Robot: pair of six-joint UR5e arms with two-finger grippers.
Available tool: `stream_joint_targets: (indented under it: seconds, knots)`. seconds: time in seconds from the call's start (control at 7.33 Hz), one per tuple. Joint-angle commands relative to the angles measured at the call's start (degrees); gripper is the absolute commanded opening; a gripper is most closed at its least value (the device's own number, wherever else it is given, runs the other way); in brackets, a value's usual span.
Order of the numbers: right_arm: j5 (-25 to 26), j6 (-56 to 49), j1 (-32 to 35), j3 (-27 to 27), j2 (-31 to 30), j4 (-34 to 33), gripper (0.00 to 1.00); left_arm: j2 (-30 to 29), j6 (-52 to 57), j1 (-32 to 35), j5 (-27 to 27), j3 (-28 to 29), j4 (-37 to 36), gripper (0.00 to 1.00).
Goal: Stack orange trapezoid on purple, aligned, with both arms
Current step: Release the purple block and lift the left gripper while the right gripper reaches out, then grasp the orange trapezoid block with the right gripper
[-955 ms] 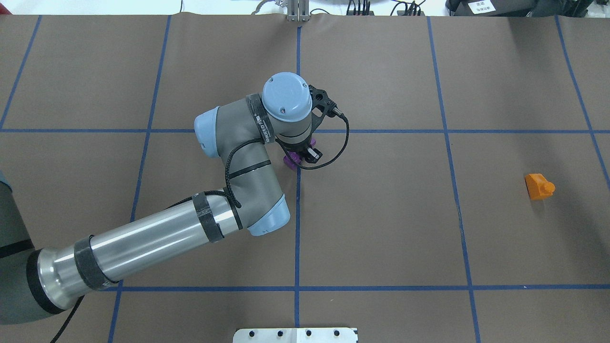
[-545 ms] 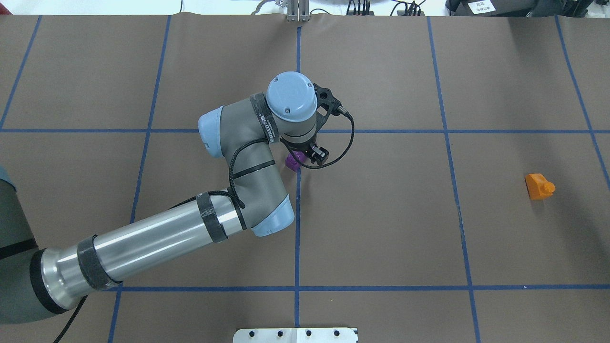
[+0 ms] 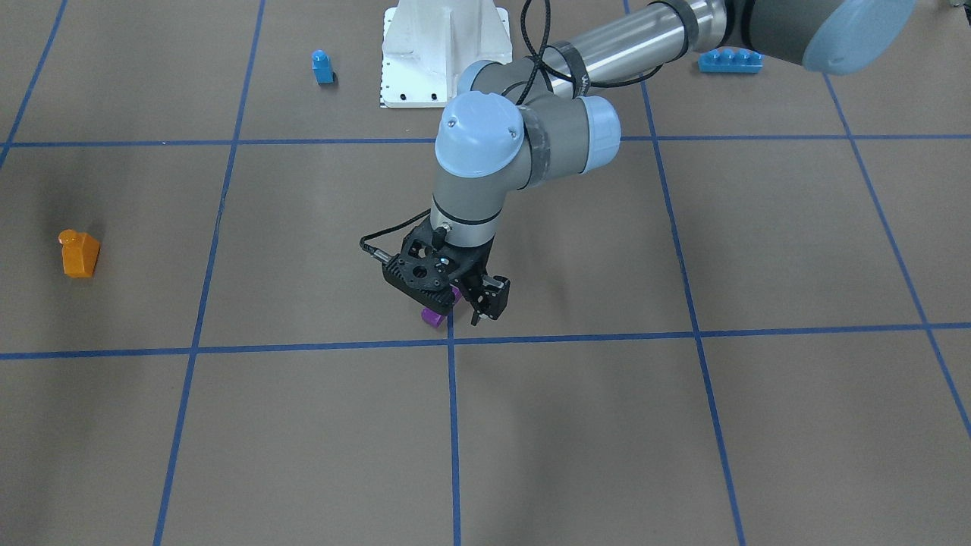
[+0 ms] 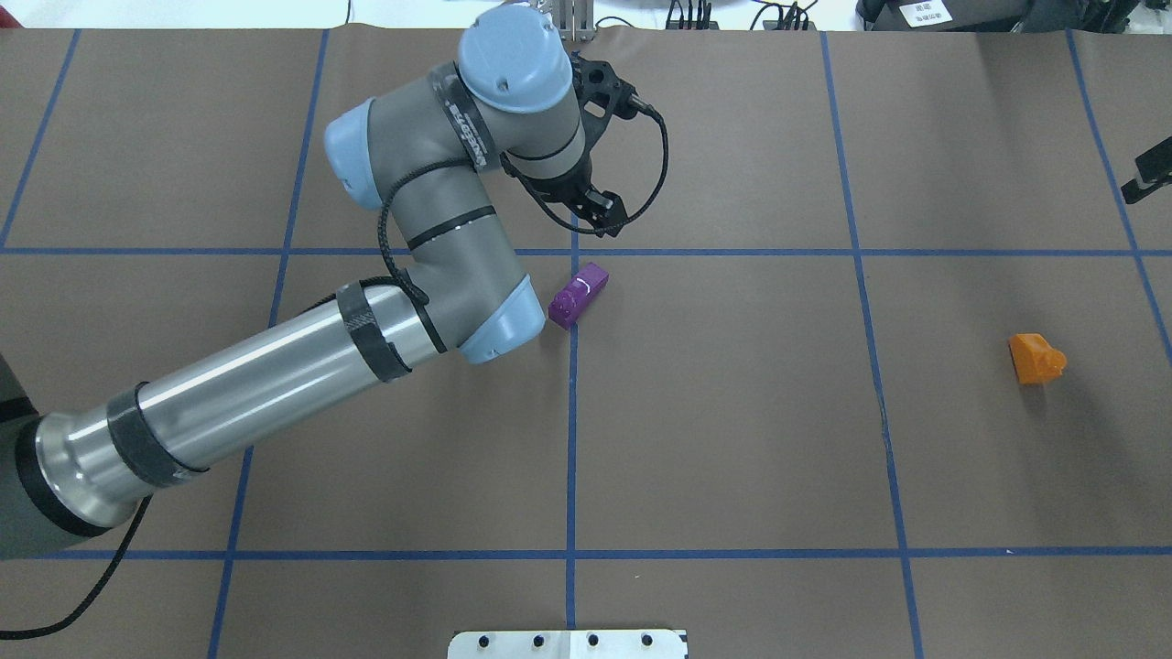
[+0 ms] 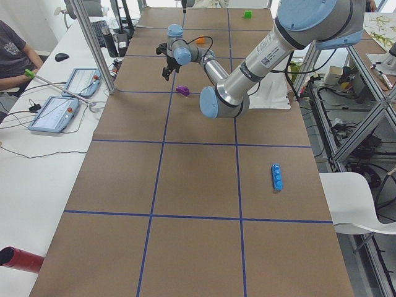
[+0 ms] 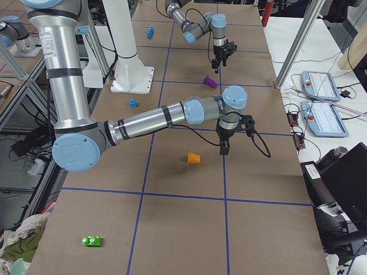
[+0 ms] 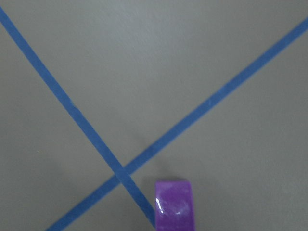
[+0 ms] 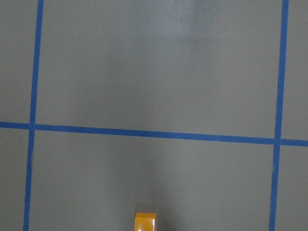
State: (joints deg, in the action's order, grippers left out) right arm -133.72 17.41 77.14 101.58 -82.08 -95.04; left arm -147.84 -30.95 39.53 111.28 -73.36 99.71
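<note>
The purple block (image 4: 579,295) lies on the brown table by the centre grid crossing, free of any gripper. It also shows in the front view (image 3: 434,317) and at the bottom of the left wrist view (image 7: 175,204). My left gripper (image 4: 602,209) hangs open and empty above the table, just beyond the purple block (image 3: 474,307). The orange trapezoid (image 4: 1035,357) sits alone far to the right (image 3: 79,254) and at the bottom edge of the right wrist view (image 8: 145,221). My right gripper (image 6: 223,148) hovers near the orange trapezoid (image 6: 194,157); I cannot tell whether it is open or shut.
A small blue block (image 3: 322,67) and a long blue brick (image 3: 730,61) lie near the white base (image 3: 444,45). A green brick (image 6: 92,241) lies at the table's right end. Side tables with tablets (image 5: 54,114) flank the far edge.
My left gripper let go of the purple block, rose and moved toward the table's far side. The purple block stays on the table. A black part of the right arm entered at the overhead view's right edge.
</note>
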Motion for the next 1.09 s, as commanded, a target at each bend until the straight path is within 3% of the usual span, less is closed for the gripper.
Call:
stream_joint_targets:
  seconds: [0.0, 0.14, 0.27, 0.95]
  knots:
    - [4.1, 13.9, -6.4, 1.7, -8.9, 18.8, 1.0, 1.8, 0.0, 4.7, 2.1, -8.3, -10.8, 1.0]
    - [6.7, 25.1, -10.7, 1.0, -12.3, 30.4, 1.0, 4.5, -0.4, 4.9, 2.9, -12.1, -12.2, 1.0]
    - [7.0, 28.5, -14.0, -0.4, -13.5, 34.2, 1.0, 6.7, -0.8, 5.1, 2.8, -13.8, -12.2, 1.0]
    - [8.6, 28.6, -21.1, -4.9, -12.9, 34.2, 1.0, 7.6, -0.7, 5.7, 2.7, -13.8, -12.1, 1.0]
